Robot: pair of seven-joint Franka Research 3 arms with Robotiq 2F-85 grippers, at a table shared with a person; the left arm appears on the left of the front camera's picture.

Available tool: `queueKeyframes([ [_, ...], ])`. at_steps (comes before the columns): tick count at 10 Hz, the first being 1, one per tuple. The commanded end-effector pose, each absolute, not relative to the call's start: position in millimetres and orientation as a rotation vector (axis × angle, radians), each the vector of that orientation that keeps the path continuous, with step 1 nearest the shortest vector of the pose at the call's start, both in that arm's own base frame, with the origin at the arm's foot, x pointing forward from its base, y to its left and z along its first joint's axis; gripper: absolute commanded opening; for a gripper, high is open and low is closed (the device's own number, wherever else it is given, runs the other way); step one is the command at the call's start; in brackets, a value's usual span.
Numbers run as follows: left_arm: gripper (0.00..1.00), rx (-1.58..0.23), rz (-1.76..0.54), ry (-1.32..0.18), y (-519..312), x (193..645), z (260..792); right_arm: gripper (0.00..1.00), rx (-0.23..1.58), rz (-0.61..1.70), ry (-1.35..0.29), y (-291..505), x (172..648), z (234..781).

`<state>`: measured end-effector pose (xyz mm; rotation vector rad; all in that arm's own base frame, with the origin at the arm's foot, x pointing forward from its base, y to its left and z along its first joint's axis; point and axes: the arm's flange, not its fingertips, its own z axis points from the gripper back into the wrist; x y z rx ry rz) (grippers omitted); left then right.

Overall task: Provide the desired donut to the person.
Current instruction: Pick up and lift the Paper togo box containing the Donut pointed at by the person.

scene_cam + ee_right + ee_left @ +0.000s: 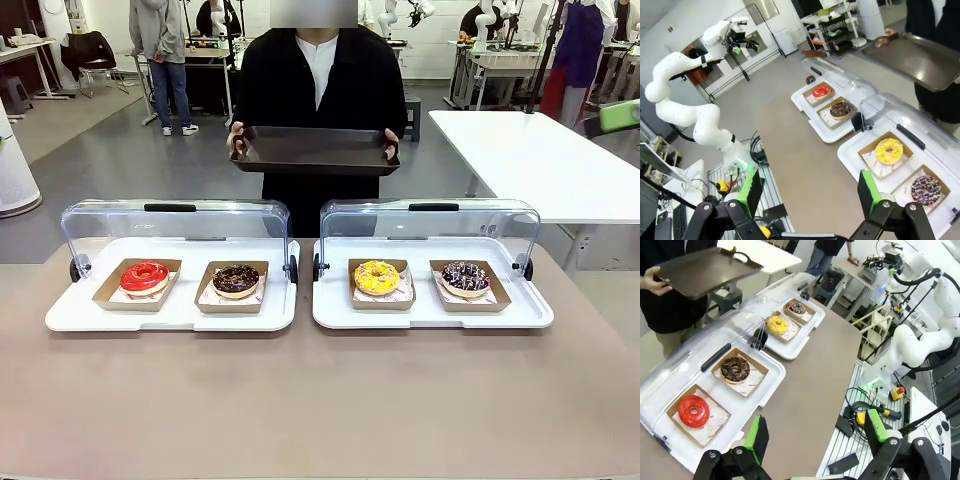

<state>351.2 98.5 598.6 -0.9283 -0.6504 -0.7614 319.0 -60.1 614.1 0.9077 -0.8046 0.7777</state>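
Note:
Several donuts sit in brown paper trays on two white display trays with open clear lids. On the left tray (60, 312) lie a red-glazed donut (145, 277) (693, 411) (821, 91) and a chocolate donut (236, 280) (735, 369) (840, 109). On the right tray (330, 315) lie a yellow donut (377, 277) (777, 325) (889, 150) and a dark sprinkled donut (465, 277) (796, 307) (926, 189). The person (318, 75) stands at the far side holding an empty dark tray (315, 150) in both hands. My left gripper (817, 437) and right gripper (810, 192) hang open above the table's ends, holding nothing.
The brown tabletop (320, 400) in front of the display trays is bare. A white table (540, 160) stands at the back right. A bystander (165, 55) and other workbenches are farther back.

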Motion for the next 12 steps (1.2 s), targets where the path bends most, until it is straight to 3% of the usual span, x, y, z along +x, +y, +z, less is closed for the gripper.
queueKeyframes([
  [1, 1.00, -0.921, -0.842, -0.705, 109, 352, 601, 1.00, 0.878, 0.834, -0.795, -73, 323, 609],
  [4, 1.00, -0.844, -0.997, -0.755, 111, 345, 600, 1.00, 0.878, 0.816, -0.767, -100, 327, 600],
  [12, 1.00, -0.802, -1.007, -0.735, 107, 345, 599, 1.00, 0.885, 0.776, -0.764, -114, 323, 597],
])
